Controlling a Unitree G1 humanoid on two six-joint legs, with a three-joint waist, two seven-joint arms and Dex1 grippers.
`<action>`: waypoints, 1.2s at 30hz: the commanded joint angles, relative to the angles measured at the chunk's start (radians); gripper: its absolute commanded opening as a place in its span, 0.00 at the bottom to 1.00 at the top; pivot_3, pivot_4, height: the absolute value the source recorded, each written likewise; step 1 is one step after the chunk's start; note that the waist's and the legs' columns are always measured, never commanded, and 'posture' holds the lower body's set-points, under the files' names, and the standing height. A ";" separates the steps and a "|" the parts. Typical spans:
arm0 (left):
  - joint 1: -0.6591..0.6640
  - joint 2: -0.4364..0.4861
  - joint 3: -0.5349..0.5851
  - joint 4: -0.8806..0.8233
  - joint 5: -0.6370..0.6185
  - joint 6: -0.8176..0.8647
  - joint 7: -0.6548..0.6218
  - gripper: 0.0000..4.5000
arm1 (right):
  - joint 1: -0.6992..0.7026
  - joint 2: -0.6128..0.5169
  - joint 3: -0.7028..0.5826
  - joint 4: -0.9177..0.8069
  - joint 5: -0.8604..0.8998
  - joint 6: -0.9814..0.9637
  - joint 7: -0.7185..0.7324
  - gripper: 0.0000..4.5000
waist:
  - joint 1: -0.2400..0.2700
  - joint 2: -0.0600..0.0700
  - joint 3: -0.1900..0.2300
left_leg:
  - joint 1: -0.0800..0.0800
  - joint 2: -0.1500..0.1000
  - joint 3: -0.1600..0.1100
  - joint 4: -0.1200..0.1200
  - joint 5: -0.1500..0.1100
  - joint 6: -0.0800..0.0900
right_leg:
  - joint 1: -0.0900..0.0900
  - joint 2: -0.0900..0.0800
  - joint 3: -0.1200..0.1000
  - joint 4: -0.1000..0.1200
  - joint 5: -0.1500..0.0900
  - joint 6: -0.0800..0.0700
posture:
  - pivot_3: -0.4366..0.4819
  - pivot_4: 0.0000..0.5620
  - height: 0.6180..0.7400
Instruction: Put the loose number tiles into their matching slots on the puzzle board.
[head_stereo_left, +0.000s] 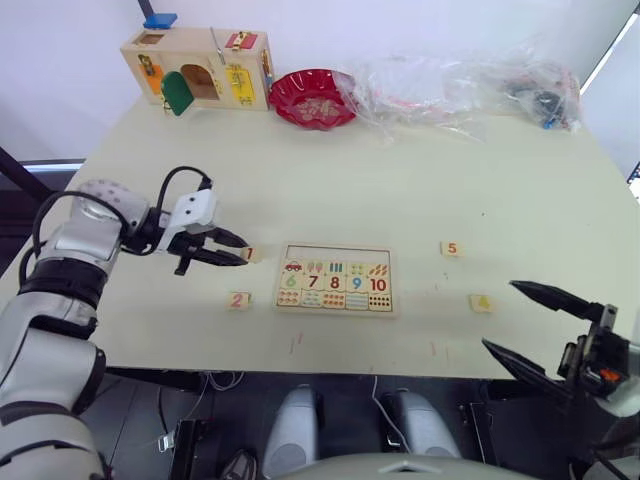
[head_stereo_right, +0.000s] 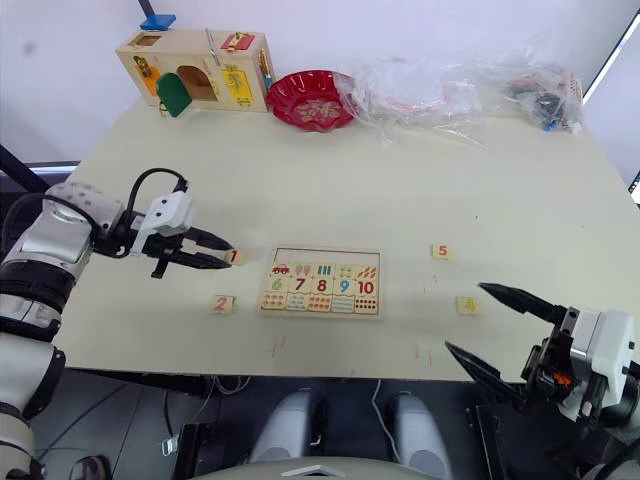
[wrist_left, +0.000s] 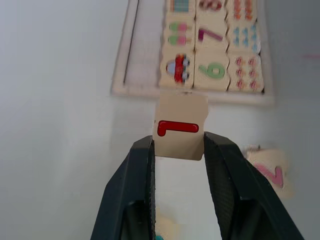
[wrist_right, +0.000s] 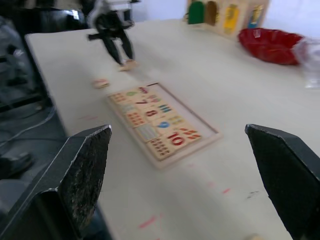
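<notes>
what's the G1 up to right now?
Number puzzle. The left gripper has its fingers closed on the 1 tile, just left of the puzzle board, whose top row is empty. Tiles 2, 4 and 5 lie loose on the table. The right gripper hangs open off the table's near right edge.

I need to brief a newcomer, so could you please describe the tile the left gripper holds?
Start at the puzzle board in the table's middle. Off its left end, the left gripper pinches a small wooden tile. Its red 1 distinguishes it from the nearby 2 tile.
</notes>
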 joint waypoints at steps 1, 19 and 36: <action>-0.034 0.029 0.036 -0.180 0.016 0.190 -0.029 0.20 | -0.026 -0.007 0.022 -0.036 -0.031 0.018 -0.059 1.00 | -0.001 0.000 0.000 | 0.000 0.000 0.000 0.000 0.000 0.000 | 0.000 0.000 0.000 0.000 0.000 0.000 | 0.48 0.27 1.00; -0.224 -0.142 -0.125 -0.347 0.452 0.476 0.051 0.20 | -0.124 -0.088 0.058 -0.062 0.042 0.111 -0.058 1.00 | -0.001 0.000 0.000 | 0.000 -0.001 -0.001 0.000 0.000 0.000 | 0.000 0.002 0.001 0.000 -0.002 0.004 | 0.48 0.27 1.00; -0.194 -0.238 -0.132 -0.296 0.554 0.491 0.063 0.20 | -0.050 -0.055 0.034 -0.097 0.036 0.088 -0.067 1.00 | -0.002 0.000 0.000 | 0.000 -0.001 -0.001 0.000 0.000 0.000 | 0.000 0.002 0.001 0.000 -0.002 0.004 | 0.48 0.27 1.00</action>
